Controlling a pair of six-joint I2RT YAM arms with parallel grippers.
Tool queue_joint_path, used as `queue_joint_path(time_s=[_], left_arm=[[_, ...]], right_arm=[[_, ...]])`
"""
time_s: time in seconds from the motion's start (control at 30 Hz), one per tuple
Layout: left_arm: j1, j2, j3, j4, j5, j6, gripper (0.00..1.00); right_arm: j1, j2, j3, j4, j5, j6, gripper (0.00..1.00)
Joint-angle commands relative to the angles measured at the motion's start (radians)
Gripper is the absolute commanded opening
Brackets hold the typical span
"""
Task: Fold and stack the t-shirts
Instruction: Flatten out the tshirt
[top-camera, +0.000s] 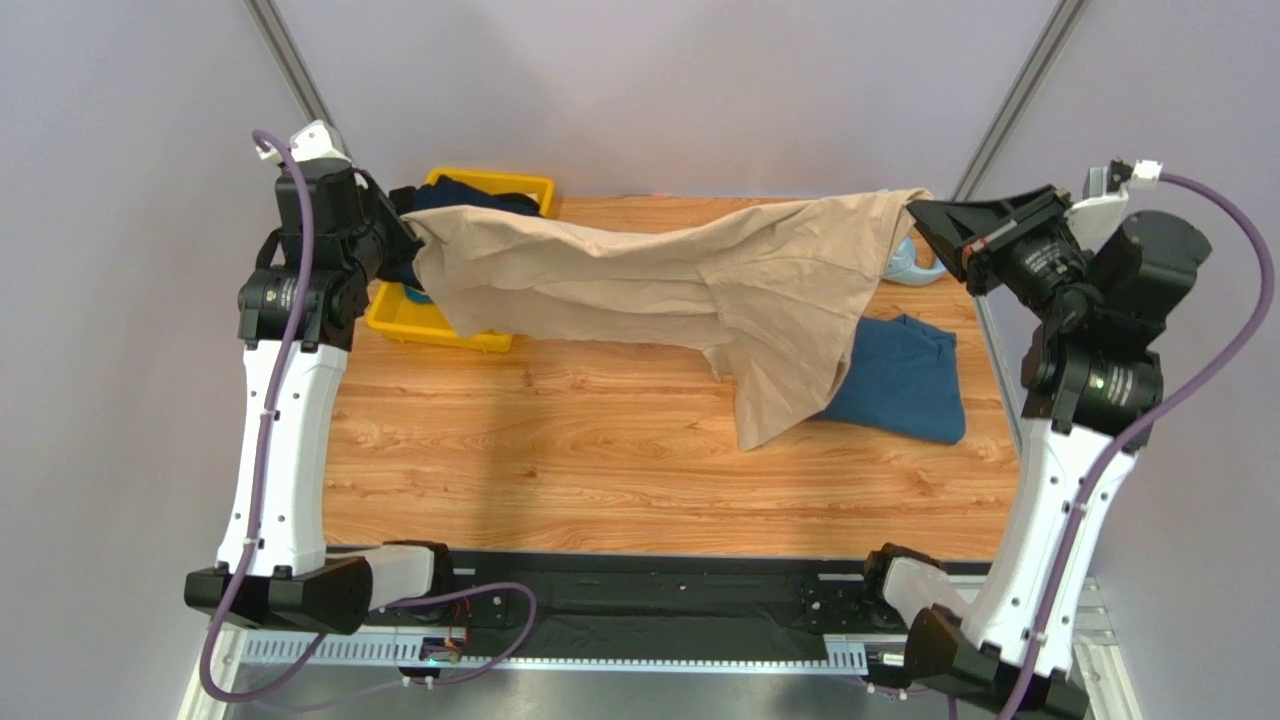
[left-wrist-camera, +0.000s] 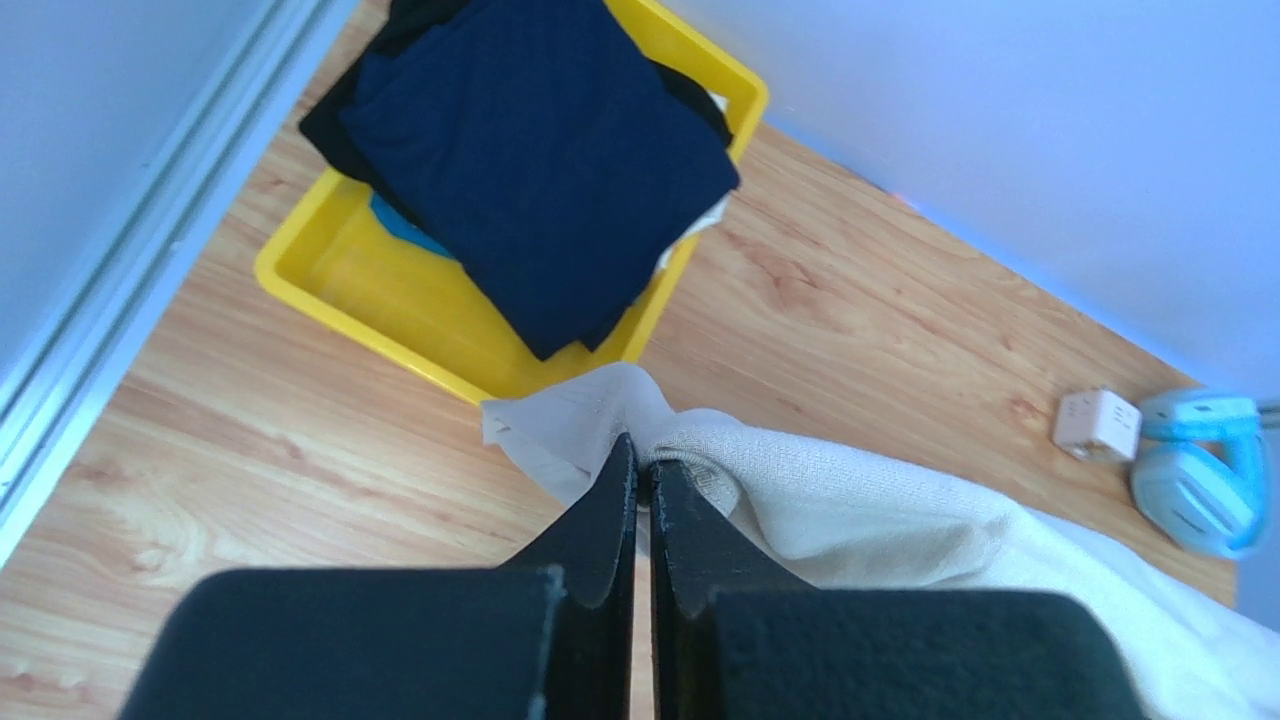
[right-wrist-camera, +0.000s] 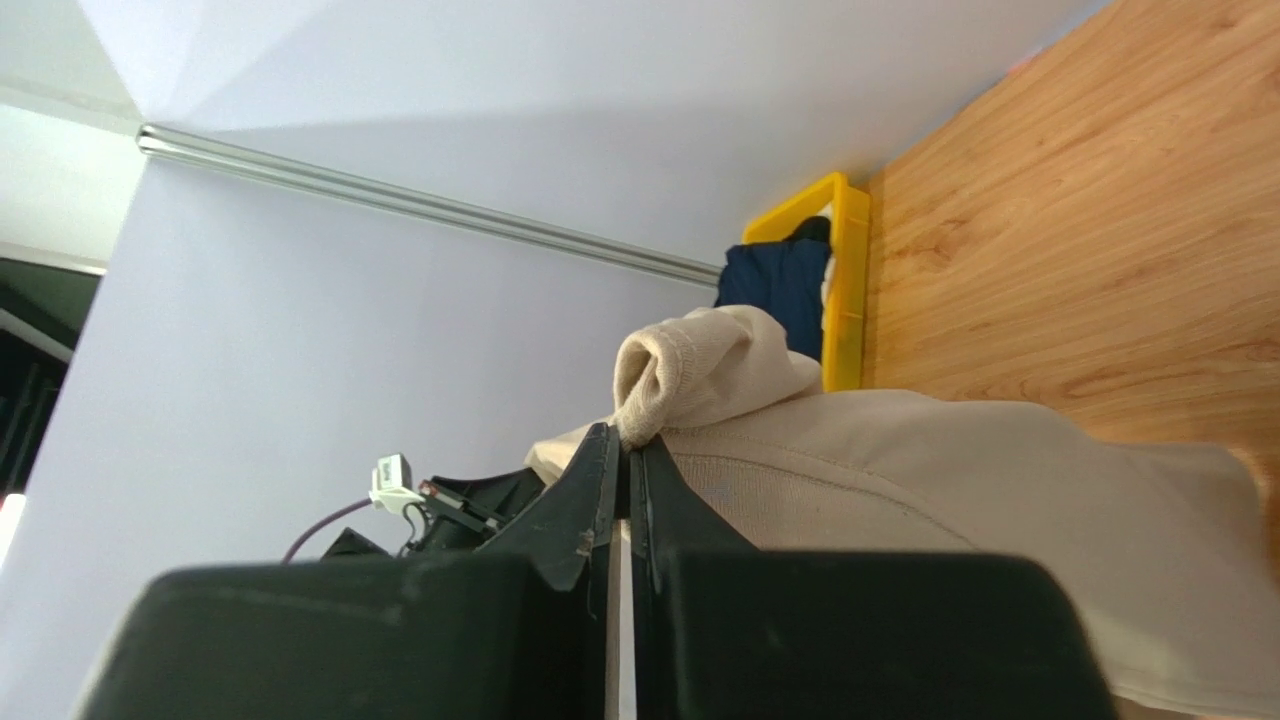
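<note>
light: bright, even | shadows: soft beneath beige t-shirt (top-camera: 646, 270) | wrist-view foregrounds: blurred

Wood-grain table (top-camera: 601, 450), and the yellow bin (top-camera: 436, 336) sits at its far left corner. Well across from the bin, on the right side, a teal-blue t-shirt (top-camera: 906, 383) lies folded flat on the boards. Further back from it, level with the bin at the far right edge, light-blue headphones (left-wrist-camera: 1202, 483), a small white plug adapter (left-wrist-camera: 1095, 423) just beside them.
</note>
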Motion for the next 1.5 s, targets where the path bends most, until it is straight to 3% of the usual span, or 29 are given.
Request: queue_joint_path(time_s=[0.0,0.1,0.3,0.43,0.57,0.83,0.97,1.17,1.47], left_arm=[[0.004,-0.119,0.020,0.002,0.064,-0.039,0.00],[-0.021,-0.179,0.020,-0.020,0.016,-0.030,0.00],[-0.041,-0.190,0.085,-0.044,-0.057,-0.008,0.00],[-0.041,-0.131,0.048,-0.011,-0.066,0.033,0.00],[-0.013,-0.041,-0.081,0.055,0.045,0.049,0.00],[0.005,0.179,-0.322,0.097,0.094,0.044,0.00],[0.005,0.287,-0.337,0.129,0.081,0.078,0.00],[0.005,0.369,-0.284,0.129,0.063,0.102,0.00],[0.005,0.364,-0.242,0.151,-0.003,0.150,0.00]], right_arm=[[-0.010,-0.076,-0.014,0.005,0.042,0.135,0.00],[-0.010,-0.068,0.088,0.014,0.012,0.157,0.00],[-0.013,0.110,0.394,0.054,-0.047,0.154,0.00],[-0.013,0.206,0.334,0.133,-0.064,0.175,0.00],[0.010,0.292,0.164,0.103,-0.065,0.146,0.00],[0.215,0.545,-0.006,-0.127,0.043,-0.230,0.00],[0.301,0.723,0.033,-0.139,0.033,-0.306,0.00],[0.389,0.886,0.140,-0.161,0.149,-0.410,0.00],[0.363,0.943,0.262,-0.152,0.395,-0.510,0.00]])
